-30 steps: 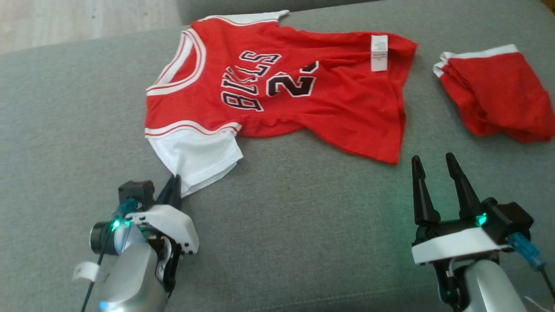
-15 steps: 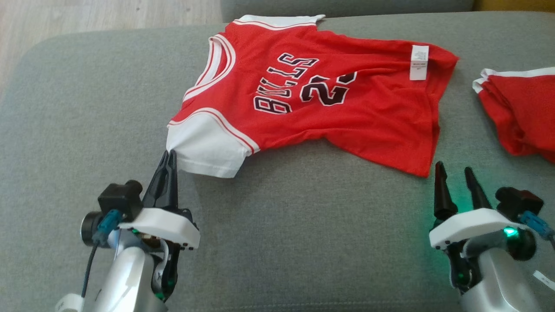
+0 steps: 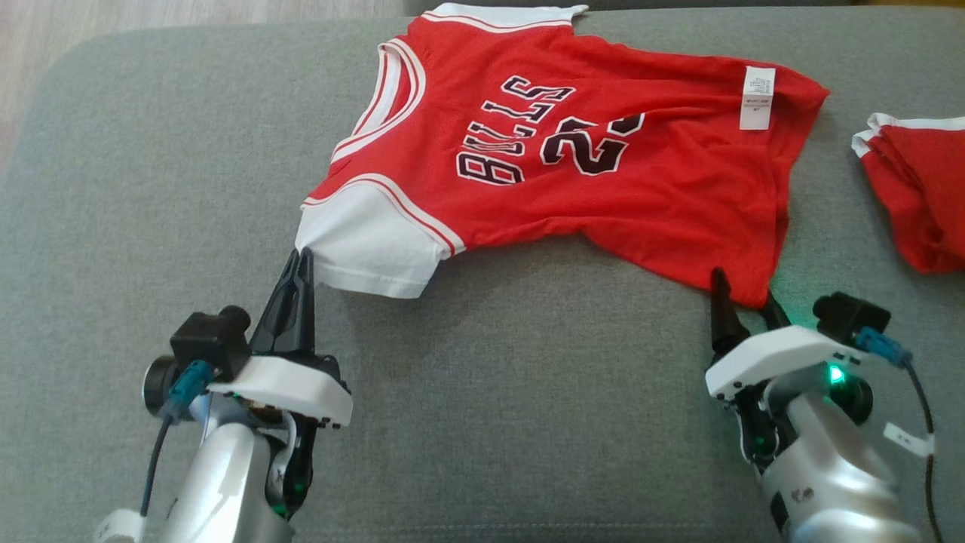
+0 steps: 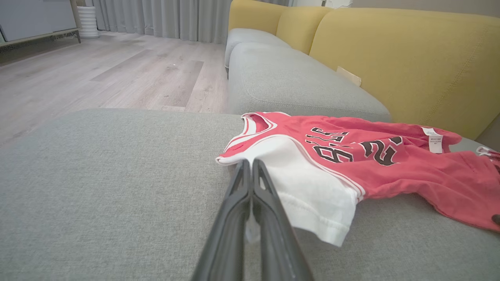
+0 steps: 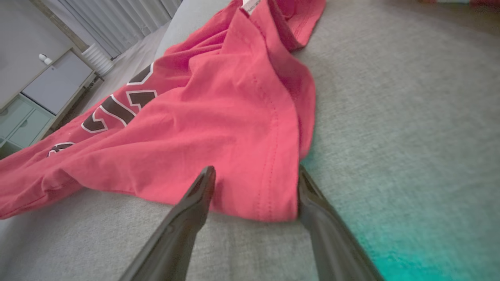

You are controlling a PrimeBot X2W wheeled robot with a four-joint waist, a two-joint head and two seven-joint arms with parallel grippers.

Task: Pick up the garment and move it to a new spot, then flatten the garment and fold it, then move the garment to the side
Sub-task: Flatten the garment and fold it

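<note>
garment (image 3: 573,166): red jersey with white trim and dark lettering, lying face up on the grey sofa cushion (image 3: 151,188). it sits toward the cushion's far edge, collar toward the left end and hem toward the right. mostly spread out but not flat: the near side is rippled, and the hem end is turned over so a white label (image 3: 757,98) shows.

white sleeve (image 3: 369,249): points at the near edge. its near-left corner is pinched in the left gripper (image 3: 300,260), fingers pressed fully together. in the left wrist view a sliver of white cloth shows between them.

hem corner (image 5: 269,195): nearest the cushion's right end. the right gripper (image 3: 742,290) straddles it with fingers spread wide, one on each side of the cloth and low to the cushion. nothing is gripped there yet.

handling (judgement): thin, light, limp fabric. it will drape and sag between two holds, and it should drag easily over the cushion. the stitched edges are the best purchase, meaning the sleeve hem already taken and the double-stitched bottom hem corner. a shallow bite could slip off, and pulling the two holds apart should take out the ripples.

surroundings: a second red garment (image 3: 916,204) is bunched at the cushion's right edge, apart from the jersey. a yellow backrest (image 4: 390,58) stands behind, with wood floor (image 4: 97,74) beyond the left end.
</note>
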